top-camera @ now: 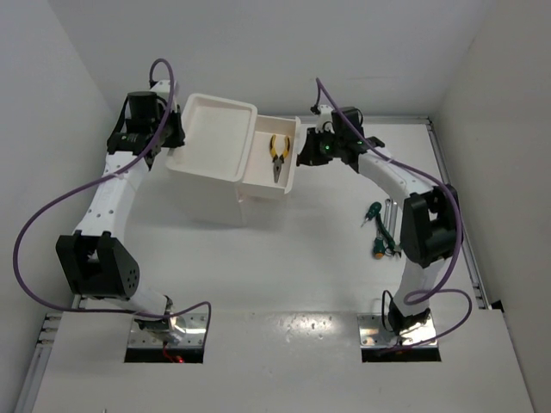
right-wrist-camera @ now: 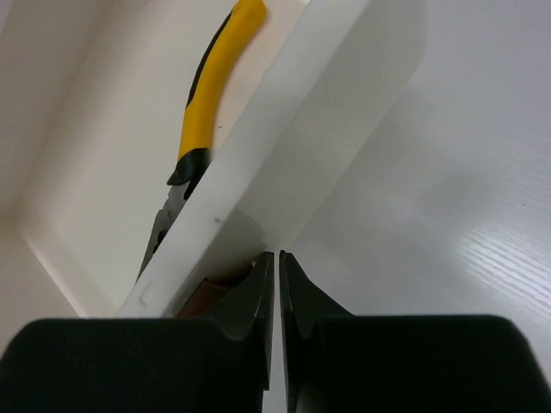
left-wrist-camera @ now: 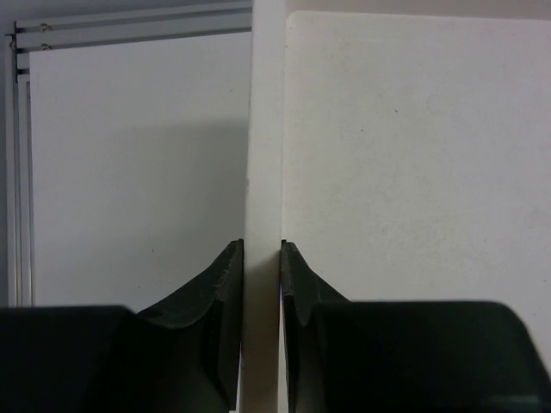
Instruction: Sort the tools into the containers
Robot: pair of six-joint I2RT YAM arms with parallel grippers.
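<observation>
Looking down from the overhead camera, I have the white drawer unit at about 11 o'clock on the table. One drawer is pulled out toward 3 o'clock. The yellow-handled pliers lie inside that drawer, handles toward 12 o'clock and nose toward 6.

My left gripper sits at the unit's 9 o'clock edge. Its wrist camera shows the two fingers clamped on the white rim, one on each side and both touching it.

My right gripper is at the drawer's front, on its 3 o'clock side. From its wrist view the fingers are pressed almost together with only a sliver between them. A brown handle shows just beside them at 9 o'clock, outside the grip.

The small green-handled screwdriver and a slim silver wrench lie on the table at about 3 o'clock, close beside the right arm.
</observation>
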